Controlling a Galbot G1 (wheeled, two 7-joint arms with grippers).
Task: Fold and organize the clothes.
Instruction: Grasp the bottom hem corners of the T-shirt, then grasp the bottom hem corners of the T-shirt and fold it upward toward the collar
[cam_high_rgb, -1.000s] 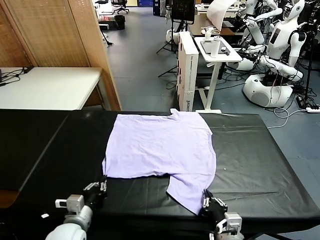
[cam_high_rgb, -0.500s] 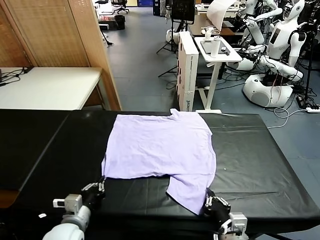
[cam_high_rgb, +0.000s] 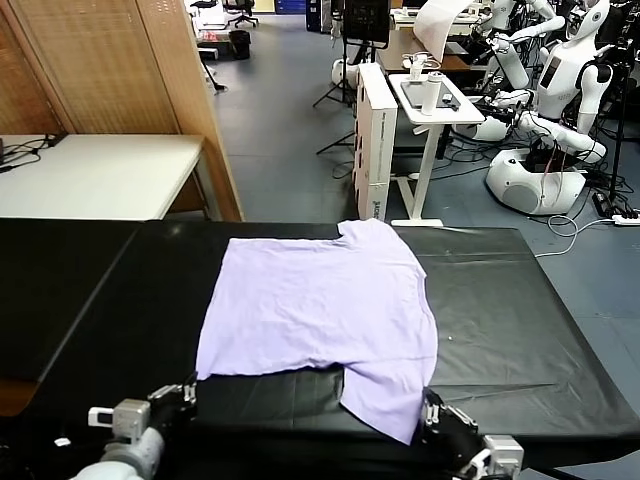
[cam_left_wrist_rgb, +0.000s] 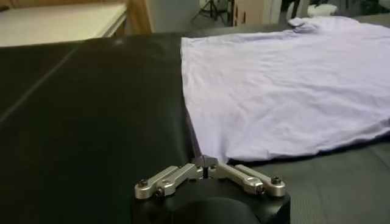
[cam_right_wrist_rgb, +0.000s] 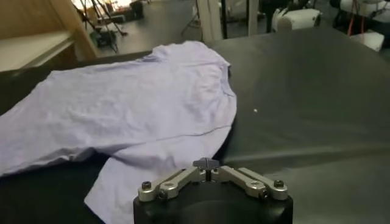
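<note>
Currently the lavender T-shirt (cam_high_rgb: 318, 310) lies spread on the black table (cam_high_rgb: 520, 330), plain side up, collar toward the right side, one short sleeve sticking out toward my near right corner. My left gripper (cam_high_rgb: 183, 392) sits at the near table edge, right at the shirt's near left corner; in the left wrist view the left gripper (cam_left_wrist_rgb: 206, 162) has its fingertips pinched together on the corner of the hem, so it holds fabric there. My right gripper (cam_high_rgb: 430, 415) is at the near edge by the tip of the sleeve; in the right wrist view the right gripper (cam_right_wrist_rgb: 206, 163) shows its jaws closed tight, tips meeting at the sleeve's edge (I cannot tell if cloth is actually caught between them). T-shirt (cam_right_wrist_rgb: 131, 109) wrinkled but mostly flat, T-shirt (cam_left_wrist_rgb: 286, 85) hem slightly curled near my left fingers. Beyond the table: a white table (cam_high_rgb: 100, 175), a wooden screen (cam_high_rgb: 110, 70), white robots (cam_high_rgb: 560, 90).
</note>
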